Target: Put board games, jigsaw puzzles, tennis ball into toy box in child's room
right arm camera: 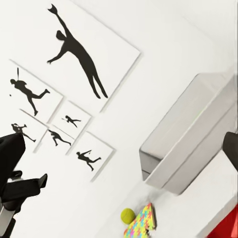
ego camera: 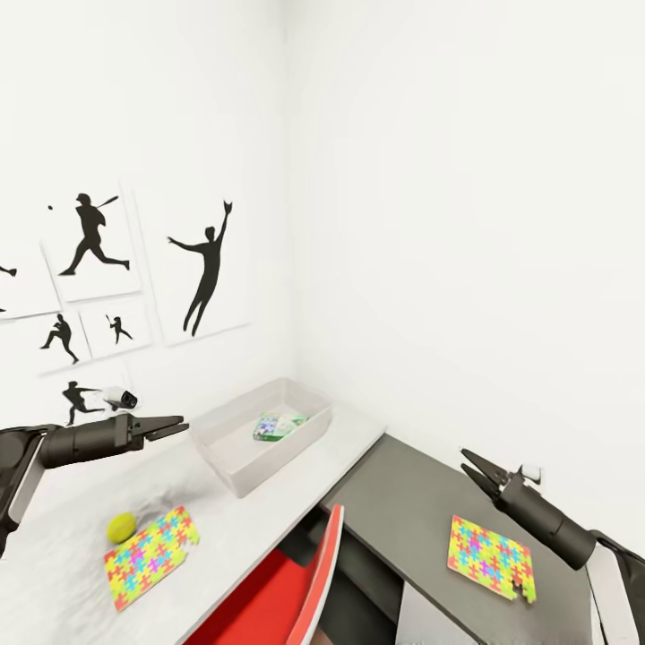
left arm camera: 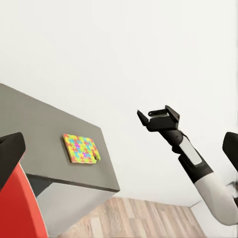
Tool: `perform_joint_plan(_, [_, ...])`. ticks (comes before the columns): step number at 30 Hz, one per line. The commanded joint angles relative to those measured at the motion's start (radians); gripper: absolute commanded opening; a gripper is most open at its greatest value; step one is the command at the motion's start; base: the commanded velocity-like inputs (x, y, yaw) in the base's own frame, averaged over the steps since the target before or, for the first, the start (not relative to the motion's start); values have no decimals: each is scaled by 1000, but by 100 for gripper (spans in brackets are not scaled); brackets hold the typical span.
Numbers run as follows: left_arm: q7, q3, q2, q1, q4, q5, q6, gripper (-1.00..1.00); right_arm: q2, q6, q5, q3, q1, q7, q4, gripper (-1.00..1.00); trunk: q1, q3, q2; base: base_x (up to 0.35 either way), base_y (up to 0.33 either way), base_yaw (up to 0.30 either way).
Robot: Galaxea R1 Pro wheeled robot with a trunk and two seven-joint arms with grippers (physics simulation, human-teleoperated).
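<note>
Translucent toy box (ego camera: 235,452) on the table (ego camera: 81,524) already holds one board game (ego camera: 278,425); both the left gripper (ego camera: 168,428) and right gripper (ego camera: 472,469) hover open and empty, so next comes grasping the tennis ball (ego camera: 121,527) or jigsaw puzzle (ego camera: 150,556) near the box.

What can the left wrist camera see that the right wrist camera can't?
Left wrist view alone: a grey table with a puzzle lying on it, the right arm with its jaws open and empty, and wooden floor.

Right wrist view alone: sports posters, the toy box, the ball and a second puzzle beside the ball.

Both: the white wall and a bit of the red chair.
</note>
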Motion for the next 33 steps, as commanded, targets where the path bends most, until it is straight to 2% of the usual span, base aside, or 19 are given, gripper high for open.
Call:
perform_joint_plan(1, [-3,-2,0,0,0,-1,11,100,1,5,-2,-4,-1,2,8,100,0,0,-1,0,0,-266])
perform_joint_plan(8, [-2,-12,-4,0,0,-4,11,100,-2,5,-2,-12,-1,1,30,100,0,6,-1,-156,0,-262])
perform_joint_plan(16, [-2,-13,-6,0,0,-4,11,100,-1,5,0,-24,-1,-2,30,100,0,8,-1,-120,0,-88])
perform_joint_plan(22, [-2,-14,-6,0,-1,-3,11,100,-2,5,-1,-28,-1,-2,31,100,0,8,-1,-237,0,-246])
perform_joint_plan(33, [-2,-12,-5,0,-5,-2,11,100,-5,6,-2,-28,-1,-1,34,100,0,8,-1,-23,0,-279])
